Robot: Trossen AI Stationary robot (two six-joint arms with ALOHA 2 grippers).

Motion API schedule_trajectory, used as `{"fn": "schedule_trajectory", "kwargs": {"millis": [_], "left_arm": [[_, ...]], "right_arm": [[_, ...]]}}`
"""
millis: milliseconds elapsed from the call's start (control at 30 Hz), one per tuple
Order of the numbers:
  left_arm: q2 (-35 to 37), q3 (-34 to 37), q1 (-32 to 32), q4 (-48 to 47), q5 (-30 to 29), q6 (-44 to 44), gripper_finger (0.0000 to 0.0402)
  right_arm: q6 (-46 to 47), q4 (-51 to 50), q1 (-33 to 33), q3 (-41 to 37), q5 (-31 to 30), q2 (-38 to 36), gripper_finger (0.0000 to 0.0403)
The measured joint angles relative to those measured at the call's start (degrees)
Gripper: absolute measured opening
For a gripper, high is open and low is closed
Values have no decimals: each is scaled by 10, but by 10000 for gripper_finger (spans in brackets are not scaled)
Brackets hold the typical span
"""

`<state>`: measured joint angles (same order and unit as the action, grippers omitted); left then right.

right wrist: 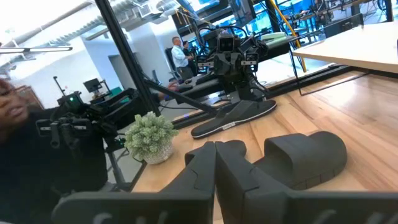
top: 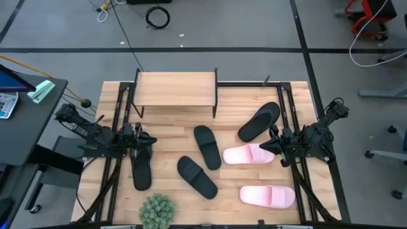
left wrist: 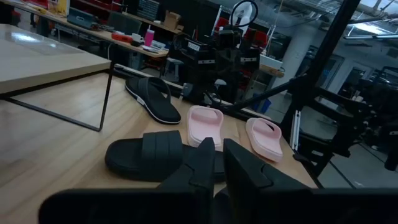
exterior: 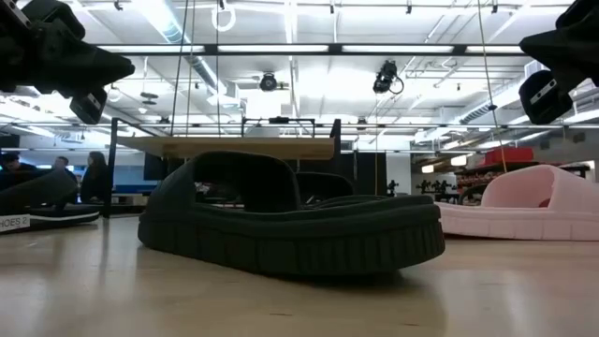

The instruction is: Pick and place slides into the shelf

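Six slides lie sole-down on the slatted tabletop. A thin black slide (top: pixel 141 166) is at the left and another thin black slide (top: pixel 259 121) is right of the shelf (top: pixel 175 89). Two wide black slides (top: pixel 206 146) (top: pixel 197 176) are in the middle, and two pink slides (top: pixel 248 154) (top: pixel 267 196) are at the right. My left gripper (top: pixel 151 138) hangs slightly open above the left thin slide's far end. My right gripper (top: pixel 266 147) hangs shut above the nearer end of the upper pink slide. In the low view both grippers (exterior: pixel 89 103) (exterior: pixel 543 94) are well above the table.
A small potted plant (top: pixel 157 211) stands at the near edge between the arms. The shelf stands on thin black legs at the table's far side, with open room under its board (exterior: pixel 239 148). Black frame rails (top: pixel 289 108) run along both table sides. People show in the room behind.
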<state>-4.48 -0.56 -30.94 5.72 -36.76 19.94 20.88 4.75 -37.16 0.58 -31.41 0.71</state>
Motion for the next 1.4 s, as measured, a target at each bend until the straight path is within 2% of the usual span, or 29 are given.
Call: {"fn": "schedule_trajectory", "kwargs": {"millis": [433,833,933,1100,1233,1400], "left_arm": [[0,0,0,0,0,0,25],[0,0,0,1,0,0,38],[0,0,6,28,-21,4,37],[0,0,9,40,-24,3,30],[0,0,9,43,-24,-35,25],[0,0,9,62,-24,-136,30]], "right_arm": [[0,0,0,0,0,0,14],[0,0,0,0,0,0,14],[0,0,0,0,0,0,14],[0,0,0,0,0,0,14],[0,0,0,0,0,0,14],[0,0,0,0,0,0,14]]}}
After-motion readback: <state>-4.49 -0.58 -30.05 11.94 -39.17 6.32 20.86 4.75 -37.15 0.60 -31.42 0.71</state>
